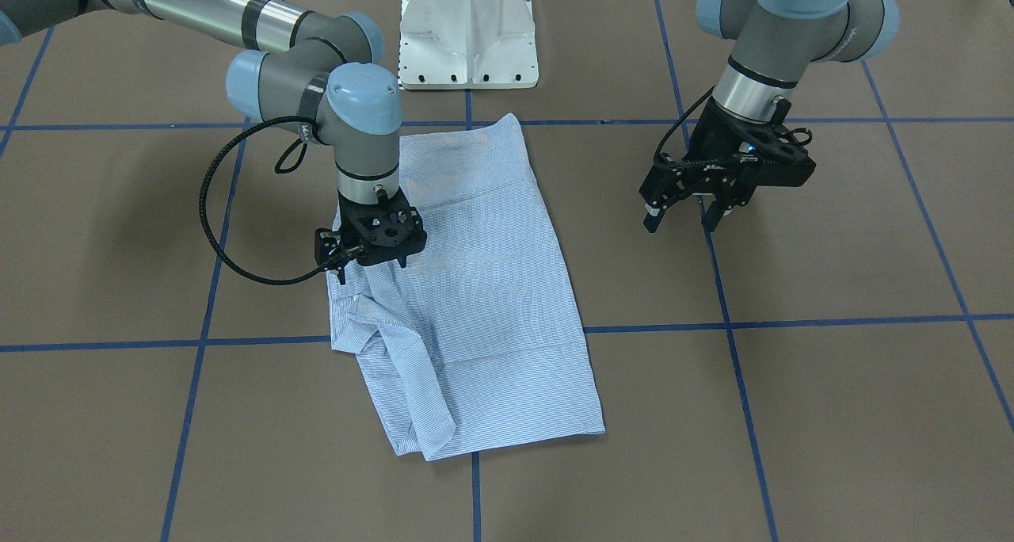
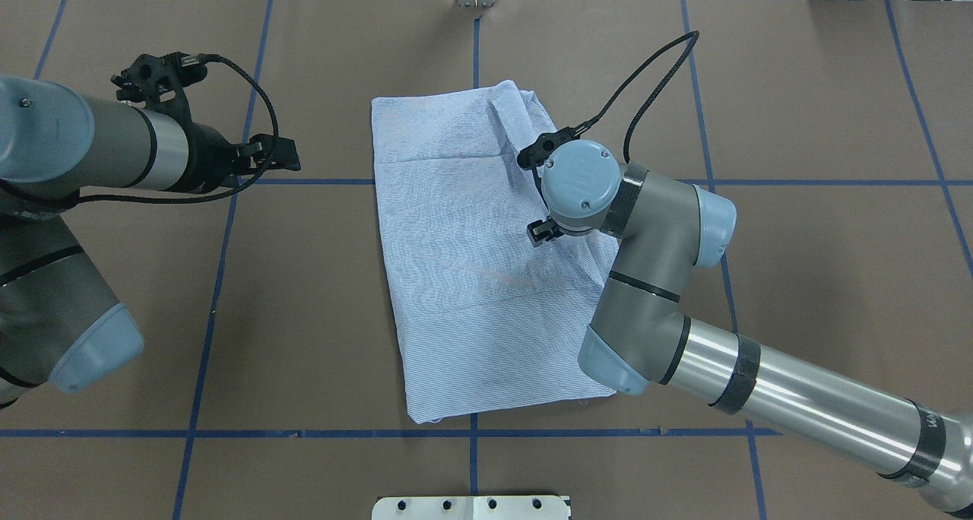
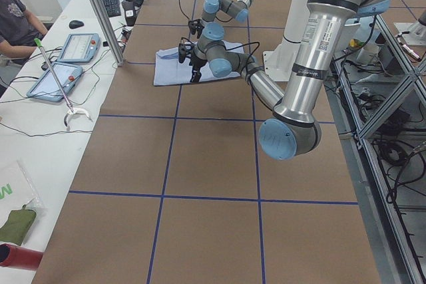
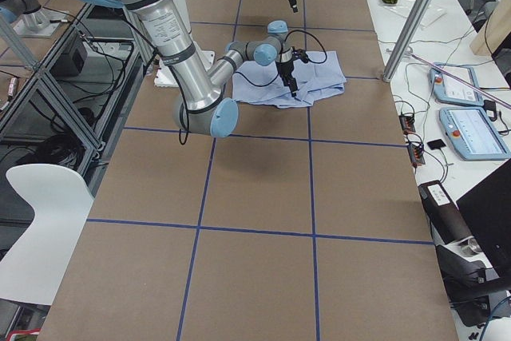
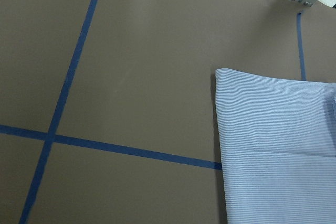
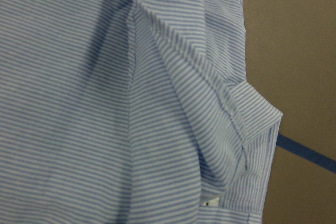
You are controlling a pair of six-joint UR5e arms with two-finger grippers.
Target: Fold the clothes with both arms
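brown table [image 1: 832, 415], shirt [image 1: 491, 288] lengthwise toward pedestal [image 1: 467, 43]; left pincer [image 1: 681, 225] wide, right pincer [image 1: 372, 270] wide

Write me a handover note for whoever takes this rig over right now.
Left gripper: open, empty, hovering over the bare table beside the shirt.
Right gripper: down at the shirt's rumpled side edge; open, not gripping anything.
Done: shirt lies mid-table, folded into a long rectangle.
Left to do: flatten the bunched sleeve edge, then probably fold it shorter.
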